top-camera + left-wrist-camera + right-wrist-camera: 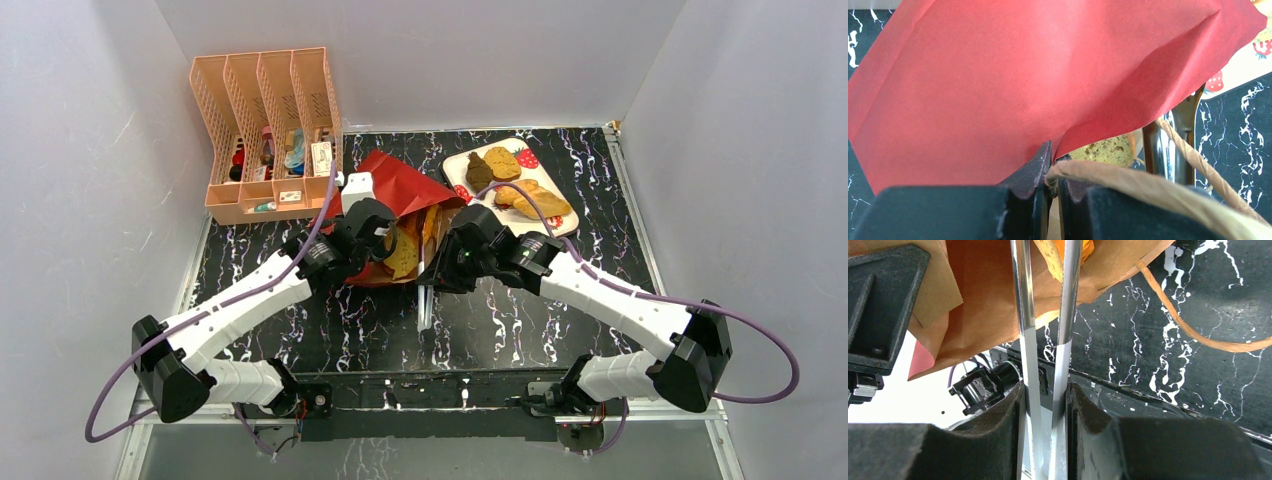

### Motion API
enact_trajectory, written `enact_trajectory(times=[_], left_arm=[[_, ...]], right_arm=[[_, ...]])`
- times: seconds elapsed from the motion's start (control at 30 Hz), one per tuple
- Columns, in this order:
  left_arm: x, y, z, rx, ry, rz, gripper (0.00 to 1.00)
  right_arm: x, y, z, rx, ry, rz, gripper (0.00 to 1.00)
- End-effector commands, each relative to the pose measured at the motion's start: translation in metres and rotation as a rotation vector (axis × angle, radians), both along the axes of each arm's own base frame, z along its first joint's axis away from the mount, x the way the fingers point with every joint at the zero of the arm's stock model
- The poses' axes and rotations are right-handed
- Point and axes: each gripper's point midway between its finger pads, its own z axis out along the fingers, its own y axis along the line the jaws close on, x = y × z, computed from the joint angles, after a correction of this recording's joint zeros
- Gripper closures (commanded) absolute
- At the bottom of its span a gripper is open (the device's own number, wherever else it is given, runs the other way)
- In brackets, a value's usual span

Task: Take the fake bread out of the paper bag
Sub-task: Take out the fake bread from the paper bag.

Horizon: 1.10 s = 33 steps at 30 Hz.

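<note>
The red paper bag lies on its side at the table's middle, its brown mouth facing the arms. My left gripper is shut on the bag's rim by a tan cord handle. My right gripper is shut on metal tongs, whose arms reach into the bag's mouth around an orange-yellow bread piece. A golden-tan bread piece shows in the mouth, also in the left wrist view. Several bread pieces lie on a strawberry-print plate.
A peach slotted organiser holding small items stands at the back left. The plate sits right behind my right arm. A loose cord handle trails over the black marbled table. White walls enclose the sides and back.
</note>
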Motion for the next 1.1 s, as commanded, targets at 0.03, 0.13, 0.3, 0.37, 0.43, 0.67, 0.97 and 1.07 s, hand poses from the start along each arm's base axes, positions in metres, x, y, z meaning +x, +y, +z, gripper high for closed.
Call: enact_trajectory(times=[0.03, 0.13, 0.3, 0.37, 0.43, 0.67, 0.97, 1.07], left_arm=[[-0.001, 0.009, 0.006, 0.002, 0.013, 0.051, 0.94], [-0.002, 0.006, 0.009, -0.019, 0.022, 0.060, 0.94], [-0.002, 0.000, 0.018, -0.052, 0.038, 0.064, 0.94], [-0.001, -0.003, 0.024, -0.066, 0.037, 0.062, 0.93], [-0.001, -0.006, 0.028, -0.075, 0.040, 0.061, 0.94], [-0.001, -0.006, 0.033, -0.076, 0.047, 0.063, 0.94], [-0.006, 0.000, 0.019, -0.056, 0.060, 0.068, 0.93], [-0.011, 0.008, 0.008, -0.046, 0.061, 0.071, 0.94]], right_arm=[[0.013, 0.002, 0.038, 0.035, -0.120, -0.019, 1.00], [0.011, 0.005, 0.040, 0.015, -0.136, -0.006, 1.00], [0.008, 0.010, 0.043, -0.030, -0.151, 0.021, 1.00], [0.008, 0.011, 0.042, -0.042, -0.156, 0.030, 1.00], [0.007, 0.011, 0.039, -0.049, -0.151, 0.035, 1.00], [0.003, 0.000, 0.042, -0.043, -0.167, 0.013, 1.00], [-0.006, -0.008, 0.048, 0.003, -0.152, -0.012, 1.00], [-0.012, -0.011, 0.051, 0.043, -0.143, -0.022, 1.00]])
